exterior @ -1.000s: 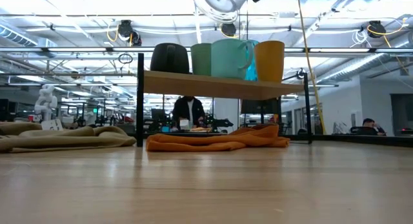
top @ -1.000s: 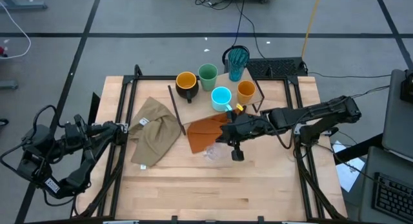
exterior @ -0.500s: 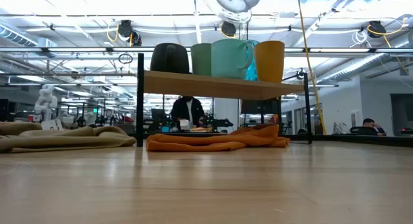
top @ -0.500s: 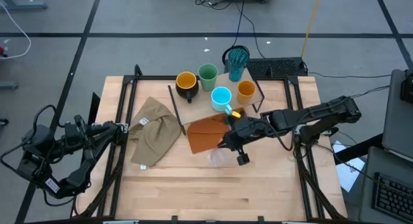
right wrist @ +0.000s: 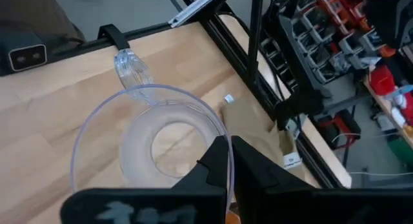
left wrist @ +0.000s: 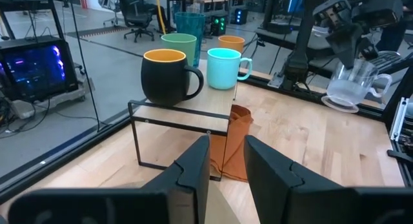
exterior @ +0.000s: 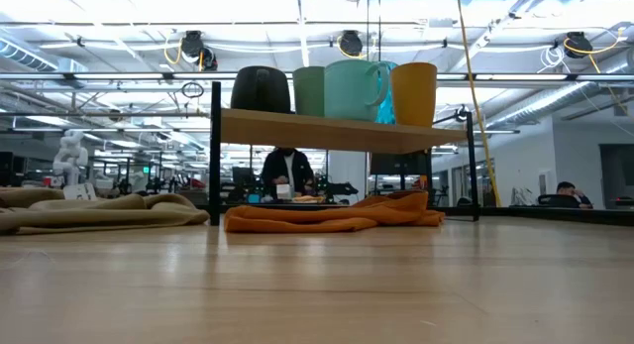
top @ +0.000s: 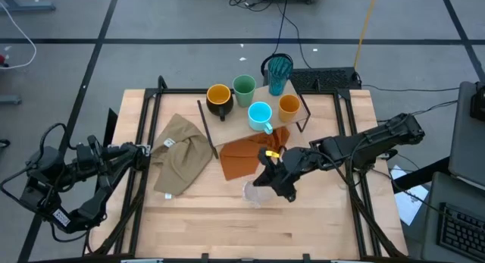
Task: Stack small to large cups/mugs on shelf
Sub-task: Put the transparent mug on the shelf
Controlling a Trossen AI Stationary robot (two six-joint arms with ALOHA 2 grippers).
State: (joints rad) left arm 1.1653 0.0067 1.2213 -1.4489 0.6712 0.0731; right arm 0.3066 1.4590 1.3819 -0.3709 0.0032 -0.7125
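Observation:
On the plywood shelf (top: 233,123) stand the black mug (top: 218,97), green cup (top: 244,87), teal tumbler (top: 279,70), blue mug (top: 260,114) and orange cup (top: 289,106), all on their bases. My right gripper (top: 267,183) is in front of the shelf, above the table, shut on the clear glass (top: 254,192). The glass has a small handle (right wrist: 130,68). My left gripper (left wrist: 226,164) waits at the table's left side, pointing at the shelf, open with nothing between its fingers. My right gripper holds the clear glass by its rim (right wrist: 218,135), opposite the handle. One finger is inside the glass and one outside, with the thin wall pinched between them. The fingers slant down from the table's right. The glass (left wrist: 347,88) is lifted clear of the table and tilted.
An orange cloth (top: 242,154) lies under and in front of the shelf. A tan cloth (top: 180,161) lies at the left, beside my left gripper. Black frame rails (top: 353,180) run along the table's sides. Bare tabletop (top: 250,229) spreads along the near edge.
My right gripper has rolled about its own axis and shifted a little toward the table's near edge, keeping hold of the clear glass. The glass has turned with it and has almost passed out of the top of the low view.

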